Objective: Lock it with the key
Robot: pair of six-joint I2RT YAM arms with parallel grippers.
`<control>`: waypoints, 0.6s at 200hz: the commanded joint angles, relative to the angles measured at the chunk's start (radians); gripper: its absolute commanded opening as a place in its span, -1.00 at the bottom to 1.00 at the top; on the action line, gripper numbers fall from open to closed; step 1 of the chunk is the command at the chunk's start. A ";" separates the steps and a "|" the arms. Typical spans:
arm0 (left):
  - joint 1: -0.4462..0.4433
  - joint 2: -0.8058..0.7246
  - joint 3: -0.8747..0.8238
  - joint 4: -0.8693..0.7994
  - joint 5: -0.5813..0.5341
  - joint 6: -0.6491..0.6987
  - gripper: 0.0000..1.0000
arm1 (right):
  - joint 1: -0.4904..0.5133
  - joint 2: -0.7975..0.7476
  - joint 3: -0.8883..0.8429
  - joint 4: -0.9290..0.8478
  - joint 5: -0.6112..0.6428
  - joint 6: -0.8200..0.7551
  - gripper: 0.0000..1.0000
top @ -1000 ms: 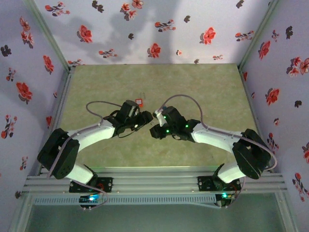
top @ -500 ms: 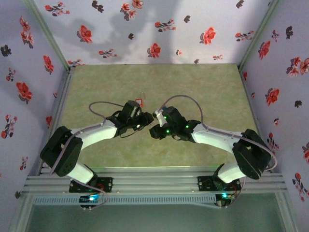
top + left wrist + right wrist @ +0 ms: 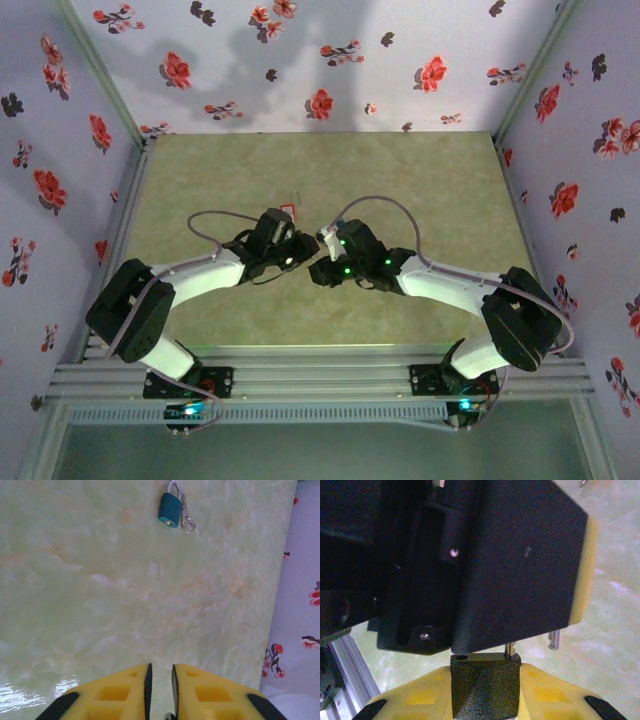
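Checking the right wrist view first, I find an open padlock clamped by its black square body between the yellow fingers of the right gripper (image 3: 486, 672), which are closed onto it. Its silvery shackle (image 3: 509, 650) runs straight out from the fingers, long axis in line with them, and passes out of sight behind the left gripper (image 3: 160, 667); whether it touches or stops just short, I cannot tell. The left fingers are drawn nearly together with a thin slit between them, and I cannot tell whether they pinch anything. A teal padlock (image 3: 170, 509) lies on the table (image 3: 75, 580) well ahead of them, shackle away and keyhole end towards them, with a ring of metal (image 3: 188, 524) just beside it. I judge the right arm to be the one that carries the black padlock, and the shackle not yet closed. Against the overhead view a second ago, the left arm has swung inward and its gripper sits closer to the right one; the right arm is unchanged.
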 commanded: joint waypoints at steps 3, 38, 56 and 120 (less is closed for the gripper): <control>-0.009 0.011 -0.013 0.028 0.019 -0.005 -0.63 | -0.007 -0.022 -0.012 0.032 -0.014 0.009 -0.64; -0.009 0.008 -0.017 0.039 0.030 -0.010 -0.76 | -0.007 -0.022 -0.013 0.032 -0.014 0.010 -0.65; -0.009 0.009 -0.019 0.040 0.032 -0.010 -0.88 | -0.007 -0.022 -0.014 0.032 -0.015 0.010 -0.65; -0.008 0.002 -0.036 0.059 0.038 -0.011 -1.00 | -0.011 -0.035 -0.020 0.029 -0.009 0.007 -0.65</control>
